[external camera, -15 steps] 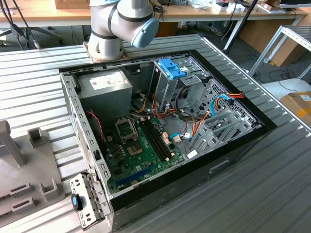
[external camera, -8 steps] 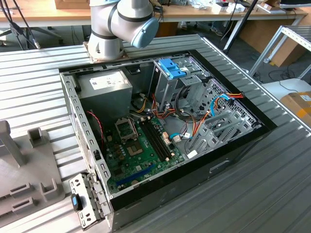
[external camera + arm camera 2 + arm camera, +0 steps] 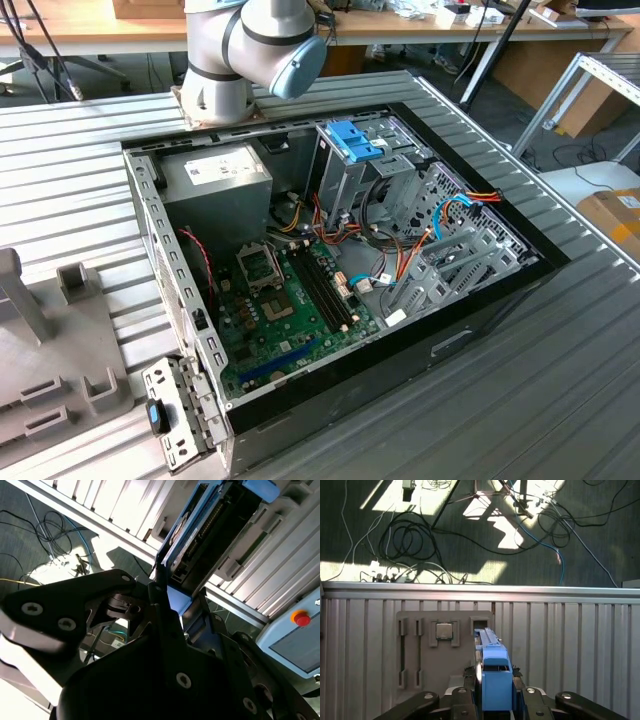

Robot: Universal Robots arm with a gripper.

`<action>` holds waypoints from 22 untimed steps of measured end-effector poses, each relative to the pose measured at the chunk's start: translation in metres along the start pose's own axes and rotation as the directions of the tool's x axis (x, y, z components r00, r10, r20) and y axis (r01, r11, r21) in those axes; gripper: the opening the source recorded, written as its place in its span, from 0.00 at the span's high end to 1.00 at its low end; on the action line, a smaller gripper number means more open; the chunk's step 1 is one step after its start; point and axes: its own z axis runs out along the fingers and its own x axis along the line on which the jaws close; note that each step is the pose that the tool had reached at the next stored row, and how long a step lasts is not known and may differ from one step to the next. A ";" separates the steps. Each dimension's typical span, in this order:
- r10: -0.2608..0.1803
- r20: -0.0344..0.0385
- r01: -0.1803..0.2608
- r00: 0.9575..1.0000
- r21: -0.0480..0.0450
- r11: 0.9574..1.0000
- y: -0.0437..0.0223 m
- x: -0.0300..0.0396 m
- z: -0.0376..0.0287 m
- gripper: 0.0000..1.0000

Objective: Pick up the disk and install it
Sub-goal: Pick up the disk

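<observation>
I read jaws as clenched on end of flat black disk with bright blue plastic rail. Disk is held above grey holder plate on ribbed metal bench. I'd carry it to the computer case next.

disk between fingers, over fixture plate | plate on table | computer case on table, arm base behind it
</observation>
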 end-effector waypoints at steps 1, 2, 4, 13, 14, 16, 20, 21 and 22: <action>0.000 0.000 0.000 1.000 0.000 1.000 0.0000 0.0000 -0.0009 0.64; 0.000 0.000 0.000 1.000 0.000 1.000 0.0000 -0.0001 -0.0013 0.64; 0.000 0.000 0.000 1.000 0.000 1.000 0.0000 -0.0001 -0.0020 0.64; 0.000 0.000 0.000 1.000 0.000 1.000 0.0004 -0.0004 -0.0142 0.64; 0.000 0.000 0.000 1.000 0.000 1.000 0.0004 -0.0004 -0.0159 0.64; 0.000 0.000 0.000 1.000 0.000 1.000 0.0004 -0.0005 -0.0179 0.64; 0.000 0.000 0.000 1.000 0.000 1.000 0.0004 -0.0005 -0.0181 0.64; 0.000 0.000 0.000 1.000 0.000 1.000 0.0005 -0.0005 -0.0181 0.64; 0.000 0.000 0.000 1.000 0.000 1.000 0.0004 -0.0005 -0.0182 0.64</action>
